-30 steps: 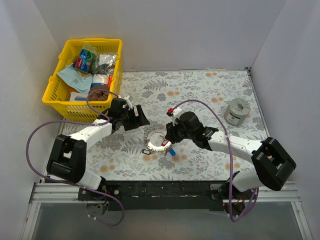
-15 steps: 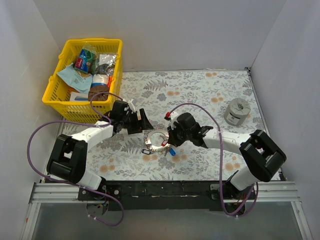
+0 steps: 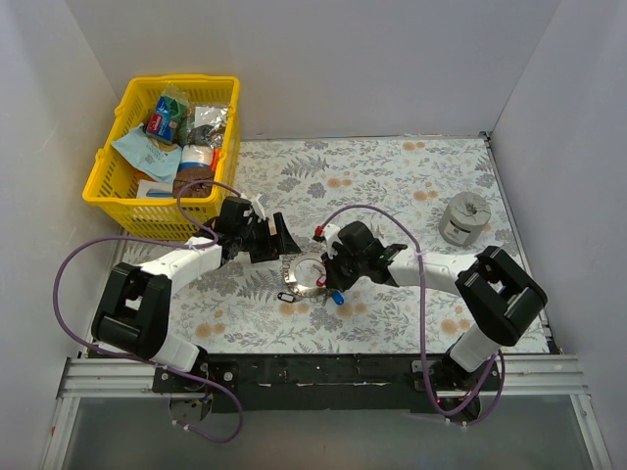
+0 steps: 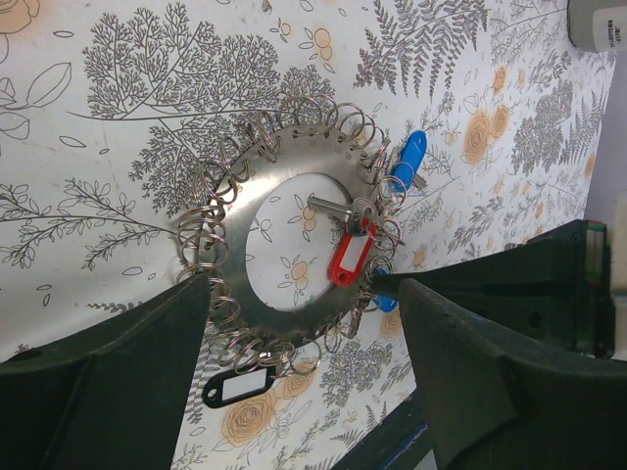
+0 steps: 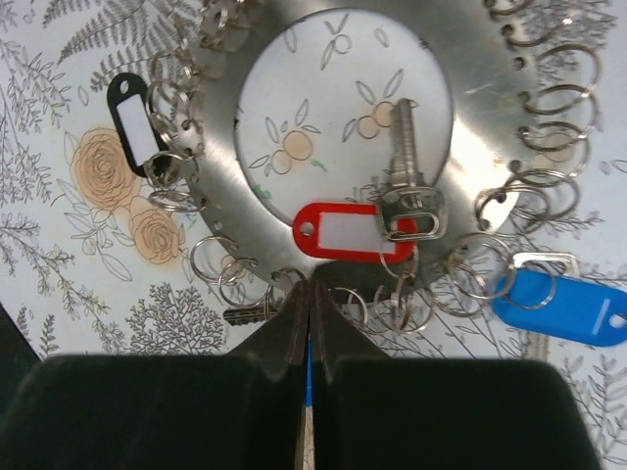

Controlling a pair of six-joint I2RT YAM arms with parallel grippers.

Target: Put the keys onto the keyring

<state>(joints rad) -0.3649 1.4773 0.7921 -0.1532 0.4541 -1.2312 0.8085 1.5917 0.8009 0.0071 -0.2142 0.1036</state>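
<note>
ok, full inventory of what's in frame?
flat metal keyring disc with split rings round its rim: one, silvery, table centre
red-tagged key: one, lying across disc's hole
blue-tagged keys: two, beside rim
black plastic tag: one, at rim
squat metal cylinder: one, grey, far right
plastic basket of groceries: one, yellow, far left
floral table cover: one, white-grey
left tool: open, beside disc
right tool: shut, at disc rim

yellow basket (image 3: 186, 82), grey cylinder (image 3: 462, 217), black tag (image 5: 132, 119)
</note>
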